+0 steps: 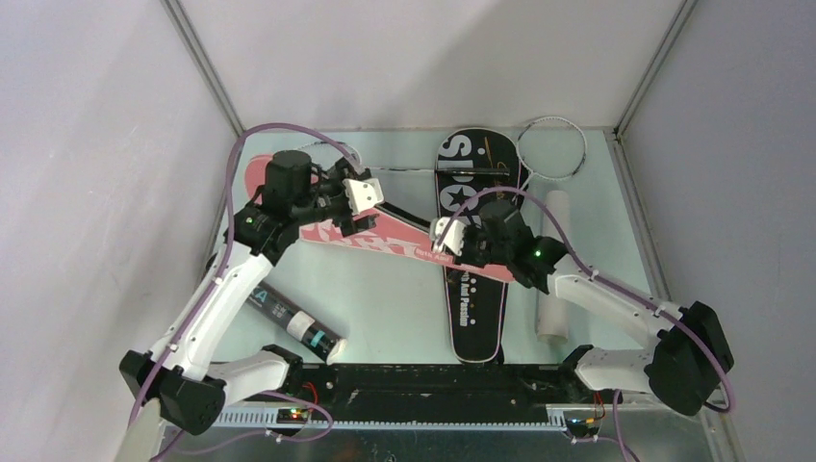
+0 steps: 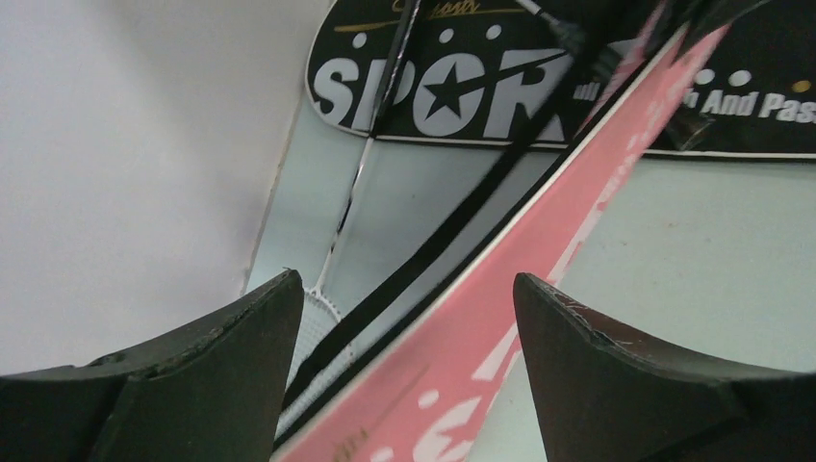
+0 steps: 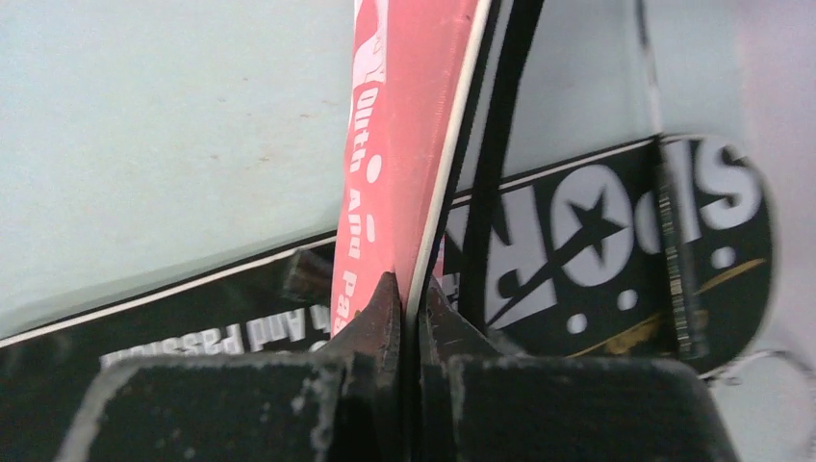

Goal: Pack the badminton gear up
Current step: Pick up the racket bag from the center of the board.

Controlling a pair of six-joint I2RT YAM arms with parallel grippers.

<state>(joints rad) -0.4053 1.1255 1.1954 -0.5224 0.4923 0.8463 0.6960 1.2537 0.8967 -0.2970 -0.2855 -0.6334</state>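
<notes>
the right claw is pinched shut on the edge of the pink cover along its narrow part; this cover runs slantwise from the far left to the middle of the table, crossing over the black cover, which lies near-to-far at the centre. the left claw hangs wide open above the pink cover's broad far-left part with nothing in it, and racket strings show just beside that cover's edge. a white racket head sits far right, a white tube lies right of the black cover, and a black tube lies near left.
</notes>
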